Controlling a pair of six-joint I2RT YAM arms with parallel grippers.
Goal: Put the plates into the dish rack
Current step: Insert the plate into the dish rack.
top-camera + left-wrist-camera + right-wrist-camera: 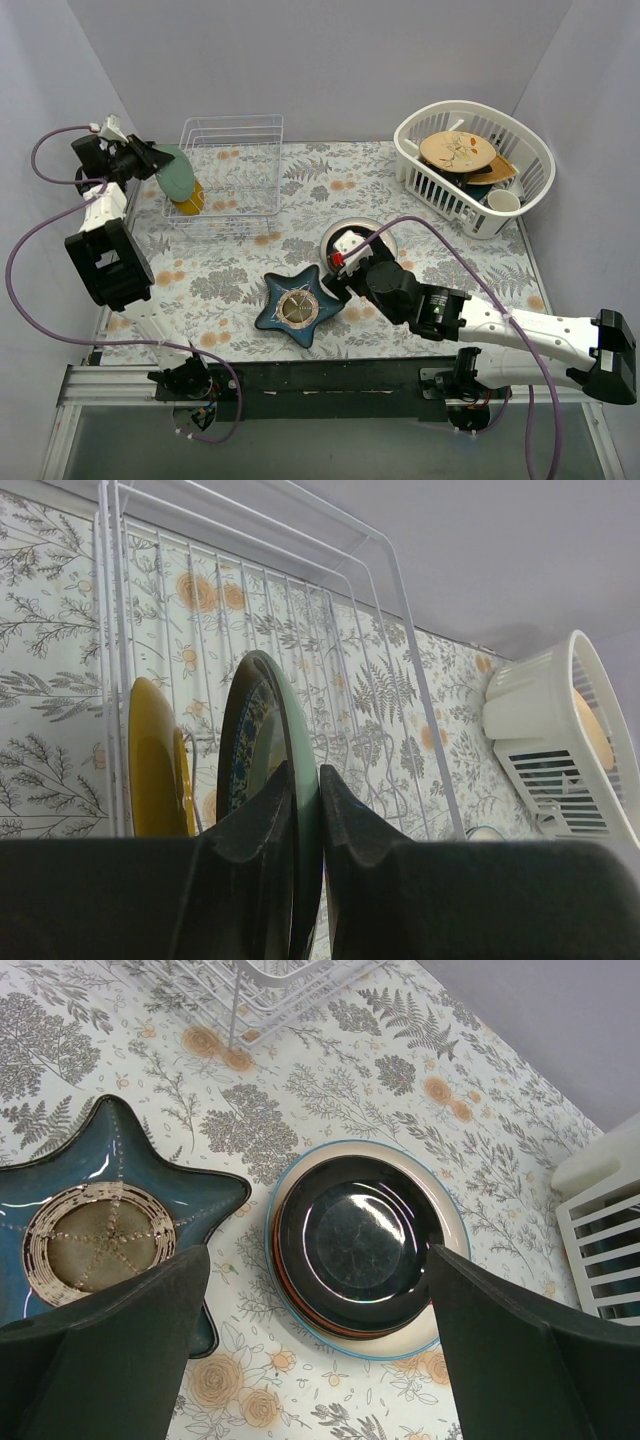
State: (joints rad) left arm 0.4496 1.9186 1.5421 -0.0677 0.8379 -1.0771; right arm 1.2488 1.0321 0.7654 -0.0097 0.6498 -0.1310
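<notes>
A teal-green plate [176, 170] stands on edge over the left end of the wire dish rack [231, 119], with my left gripper [140, 158] shut on its rim. In the left wrist view the jaws [305, 772] pinch that plate [296, 720], and a yellow plate [150, 760] stands upright in the rack just left of it. A stack of plates [360, 1235] lies flat on the table: a glossy dark one on top, an orange-red rim under it, an off-white one at the bottom. My right gripper [318, 1260] hangs open above the stack, touching nothing.
A dark blue star-shaped dish [298, 305] lies just left of the stack. A white slotted basket [520, 150] with other dishes stands at the back right. The floral cloth covers the table.
</notes>
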